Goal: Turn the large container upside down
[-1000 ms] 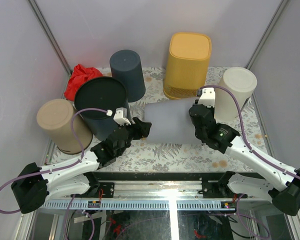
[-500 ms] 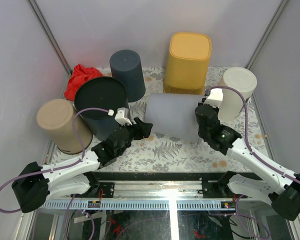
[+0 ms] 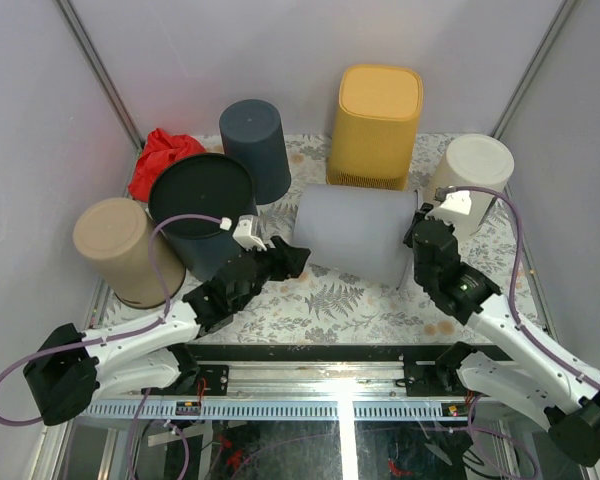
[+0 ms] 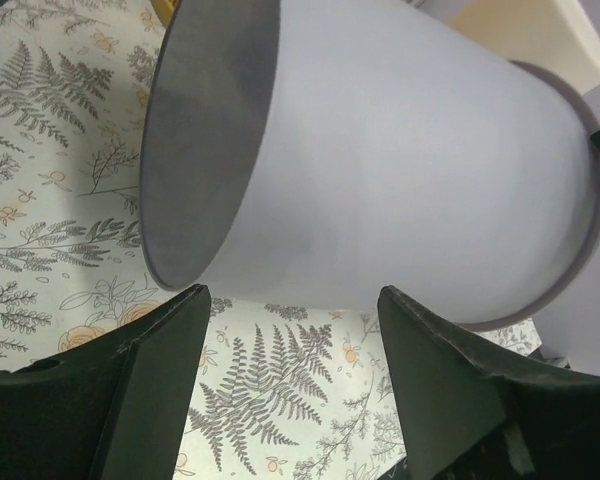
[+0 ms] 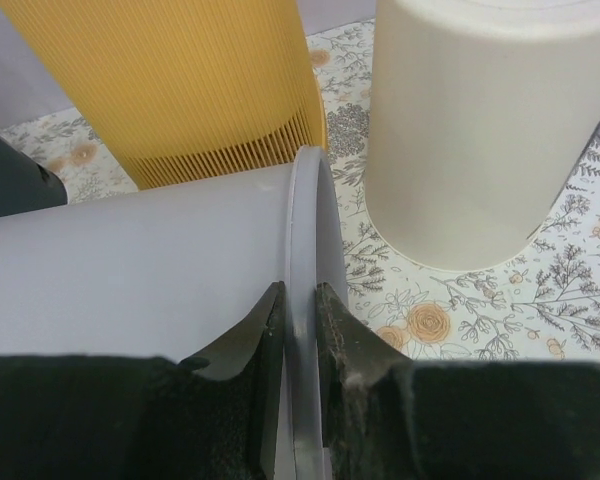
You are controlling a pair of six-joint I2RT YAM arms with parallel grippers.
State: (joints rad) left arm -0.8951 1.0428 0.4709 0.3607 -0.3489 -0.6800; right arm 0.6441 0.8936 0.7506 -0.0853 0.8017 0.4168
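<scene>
The large container point(image 3: 352, 233) is pale grey and lies on its side across the middle of the floral table point(image 3: 330, 300). My right gripper point(image 3: 417, 238) is shut on the thin rim at its right end; in the right wrist view the rim point(image 5: 305, 215) sits pinched between the two fingers of that gripper point(image 5: 300, 300). My left gripper point(image 3: 290, 260) stands open just short of the container's left end. In the left wrist view the container point(image 4: 400, 160) fills the top, with nothing between the spread fingers of the left gripper point(image 4: 290, 300).
A yellow ribbed bin point(image 3: 375, 125) stands right behind the container and a cream bin point(image 3: 472, 180) close on its right. A black bin point(image 3: 202, 210), a dark grey bin point(image 3: 257, 145), a tan bin point(image 3: 120, 245) and a red cloth point(image 3: 160, 155) crowd the left.
The right gripper has shut on the rim and drawn it to the right, and the container still lies on its side. The left gripper has edged slightly forward, still open.
</scene>
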